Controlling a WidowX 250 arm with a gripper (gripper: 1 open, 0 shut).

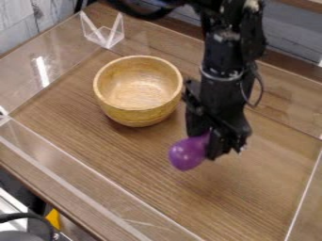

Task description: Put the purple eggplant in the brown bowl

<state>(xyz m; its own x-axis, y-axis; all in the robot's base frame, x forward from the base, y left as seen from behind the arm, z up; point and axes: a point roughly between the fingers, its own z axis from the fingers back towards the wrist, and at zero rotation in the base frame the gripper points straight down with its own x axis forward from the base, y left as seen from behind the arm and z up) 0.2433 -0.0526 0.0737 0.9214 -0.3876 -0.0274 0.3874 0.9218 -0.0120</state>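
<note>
The purple eggplant hangs just above the wooden table, its rounded glossy end showing below the black gripper, which is shut on its upper part. Its stem end is hidden by the fingers. The gripper points straight down. The brown bowl, round and light wood with a paler inside, stands empty to the upper left of the gripper, about a hand's width from the eggplant.
The wood-grain table is ringed by clear plastic walls. A clear plastic stand sits at the back left. The black arm rises from the gripper to the top of the view.
</note>
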